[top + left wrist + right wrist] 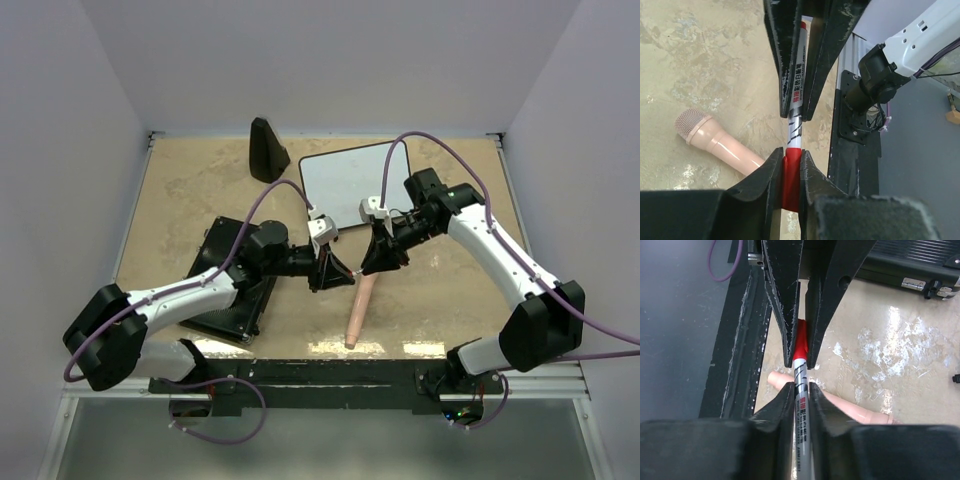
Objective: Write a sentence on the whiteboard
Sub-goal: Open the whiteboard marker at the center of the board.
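The whiteboard lies flat at the back middle of the table, its surface blank. A whiteboard marker with a white printed barrel and a red cap is held level between both grippers above the table. My left gripper is shut on the red cap, as the left wrist view shows. My right gripper is opening around the barrel, as the right wrist view shows. The two grippers face each other tip to tip, in front of the whiteboard.
A pink microphone lies on the table right under the grippers. A black flat ribbed case lies under the left arm. A black wedge-shaped object stands at the back, left of the whiteboard.
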### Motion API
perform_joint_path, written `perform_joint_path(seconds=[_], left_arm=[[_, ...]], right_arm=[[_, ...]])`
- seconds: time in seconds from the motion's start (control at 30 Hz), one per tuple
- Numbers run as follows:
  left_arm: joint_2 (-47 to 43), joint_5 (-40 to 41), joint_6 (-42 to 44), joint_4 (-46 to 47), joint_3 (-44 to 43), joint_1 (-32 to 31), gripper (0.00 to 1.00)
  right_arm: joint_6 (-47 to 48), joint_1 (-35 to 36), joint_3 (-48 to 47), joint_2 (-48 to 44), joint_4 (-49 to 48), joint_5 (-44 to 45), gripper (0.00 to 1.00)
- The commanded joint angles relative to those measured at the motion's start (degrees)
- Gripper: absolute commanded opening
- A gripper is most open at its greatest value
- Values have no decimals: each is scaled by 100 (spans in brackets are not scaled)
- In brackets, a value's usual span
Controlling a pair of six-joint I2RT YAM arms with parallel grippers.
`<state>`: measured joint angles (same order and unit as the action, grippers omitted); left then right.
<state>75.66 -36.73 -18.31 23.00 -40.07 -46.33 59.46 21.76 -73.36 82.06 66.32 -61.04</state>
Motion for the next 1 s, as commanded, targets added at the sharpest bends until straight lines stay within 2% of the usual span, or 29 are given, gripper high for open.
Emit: perform_joint_path(seconds=[0.0,0.07,0.17,0.3,0.6,0.8,0.9,0.93,0.97], left_arm=[[-243,219,125,204,-62,-8,0],[-419,377,239,275,156,-17,0],[-832,561,547,345,447,-34,0],[-1211,535,732,354,606,-43,0],[-1071,518,548,836,624,-43,0],[-1001,641,284,1399,773,-43,0],[-922,658,231,1487,782,-43,0],[-904,693,214,1522,791,-43,0],[-895,685,187,1566,808,-43,0]], right_arm=[[-66,21,42,-164,-14,-242,35],[-154,-13,-37,-217,-23,-356,63],[-312,-128,-161,-278,12,-549,69],[-348,-286,-196,-217,108,-953,70],[-751,-277,-319,12,206,-1516,67],[-1191,-277,-187,-32,-111,-1648,60],[-1235,-269,-196,3,-111,-1692,47],[-1235,-269,-196,20,-94,-1692,38],[-1235,-269,-196,29,-93,-1710,34]])
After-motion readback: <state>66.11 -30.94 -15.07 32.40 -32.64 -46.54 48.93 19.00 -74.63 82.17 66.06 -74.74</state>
